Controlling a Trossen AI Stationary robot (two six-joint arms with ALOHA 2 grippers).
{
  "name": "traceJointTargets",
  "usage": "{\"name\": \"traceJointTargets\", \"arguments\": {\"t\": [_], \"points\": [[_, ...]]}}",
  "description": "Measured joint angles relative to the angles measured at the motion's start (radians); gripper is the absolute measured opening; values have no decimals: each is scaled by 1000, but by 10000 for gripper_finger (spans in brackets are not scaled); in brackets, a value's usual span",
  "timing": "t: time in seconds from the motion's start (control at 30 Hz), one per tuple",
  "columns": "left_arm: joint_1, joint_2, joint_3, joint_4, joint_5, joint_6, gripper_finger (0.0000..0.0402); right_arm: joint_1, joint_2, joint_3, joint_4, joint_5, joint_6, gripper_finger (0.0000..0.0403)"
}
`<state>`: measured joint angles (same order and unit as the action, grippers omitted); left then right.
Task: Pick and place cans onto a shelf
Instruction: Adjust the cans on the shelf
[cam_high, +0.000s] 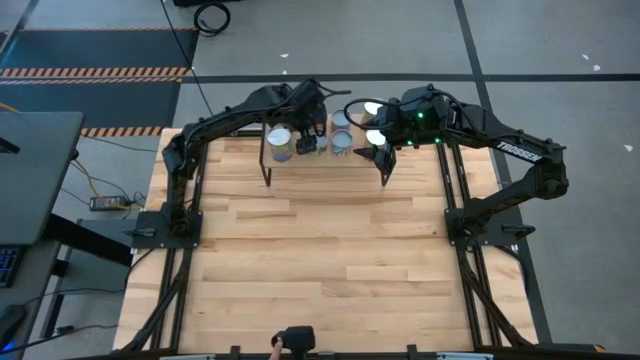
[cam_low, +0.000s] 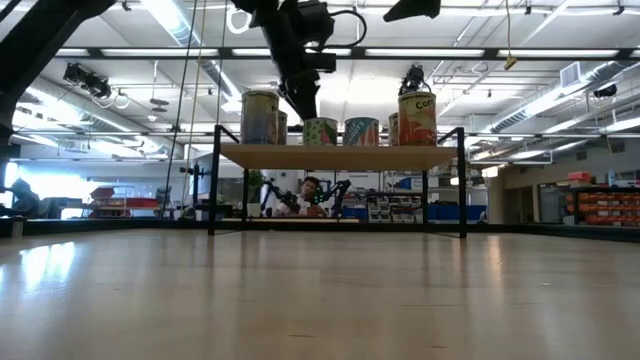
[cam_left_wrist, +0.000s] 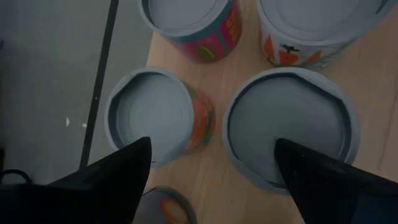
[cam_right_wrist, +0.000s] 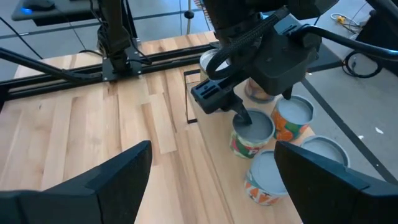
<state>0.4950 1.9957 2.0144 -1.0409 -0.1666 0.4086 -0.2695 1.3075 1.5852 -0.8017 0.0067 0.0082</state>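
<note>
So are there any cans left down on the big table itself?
No: the low view shows the table bare, with every can up on the shelf.

Several silver-topped cans (cam_low: 417, 118) with coloured labels stand upright on the black-legged light-wood shelf (cam_low: 340, 155).

Both arms are matte black, built of chunky angular links on black frame rails. The right arm (cam_high: 520, 175) carries white "TROSSEN" lettering along its forearm link, with small green lights glowing near its wrist. A looping black cable (cam_high: 352, 103) arcs just behind that wrist. The left gripper (cam_right_wrist: 239, 115) has a boxy black body with a ribbed block beside its slim dark fingers (cam_left_wrist: 109, 186), which are wedge-shaped and plain.
</note>
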Motion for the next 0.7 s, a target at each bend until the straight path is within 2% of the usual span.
{"name": "traceJointTargets", "arguments": {"t": [0.7], "points": [[1,-7,14,-48,-70,77,348,-17,0,0,0,0,0,347]]}}
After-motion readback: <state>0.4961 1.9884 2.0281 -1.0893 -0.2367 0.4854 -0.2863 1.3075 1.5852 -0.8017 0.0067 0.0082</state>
